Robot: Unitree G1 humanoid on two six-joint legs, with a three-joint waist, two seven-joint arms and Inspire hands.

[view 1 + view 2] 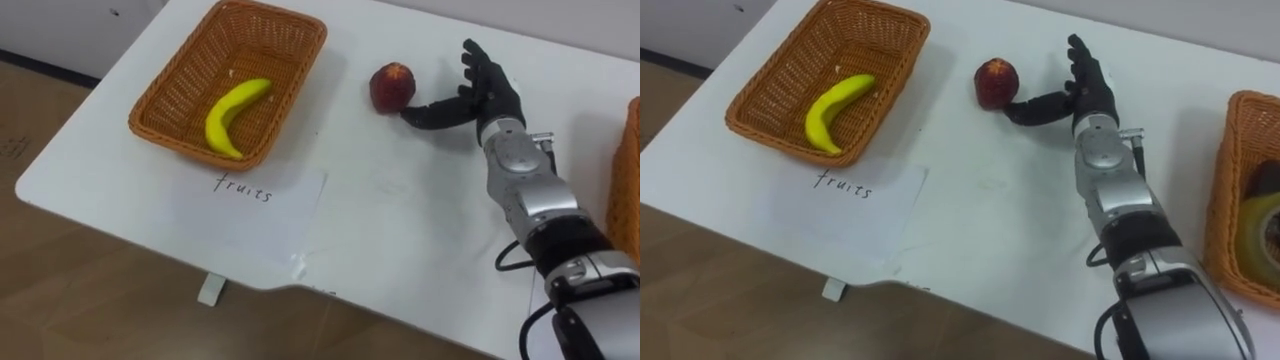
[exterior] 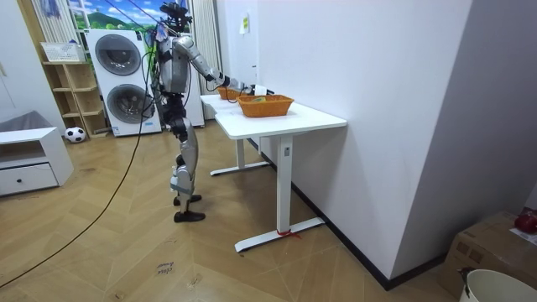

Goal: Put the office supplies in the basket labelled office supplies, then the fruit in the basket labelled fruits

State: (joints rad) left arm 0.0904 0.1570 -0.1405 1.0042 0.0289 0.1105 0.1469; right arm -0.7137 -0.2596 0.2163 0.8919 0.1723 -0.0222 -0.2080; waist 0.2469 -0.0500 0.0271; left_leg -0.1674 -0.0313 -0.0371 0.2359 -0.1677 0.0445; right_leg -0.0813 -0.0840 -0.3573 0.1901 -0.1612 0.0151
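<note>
So our right robot hand is out over the bench with its fingers spread and pointing away from us, not gripping anything. The thumb is stuck out sideways toward the red fruit, and its tip sits right at the fruit's lower side. It looks like it's touching, though we can't be totally sure. The fruit is sitting on the bare bench top, just beside the right edge of the fruit basket, not in it. That basket is a wicker one and has a banana lying inside it. Just in front of it there's a sheet of paper flat on the bench with "fruits" handwritten on it. Over on our right side is a second wicker basket, well apart from the first. It holds a yellowish roll that looks like tape and something dark above it that we can't make out. From the room view we're standing at the long side of the bench, arm reaching over it, with two stacked washing machines behind us.
</note>
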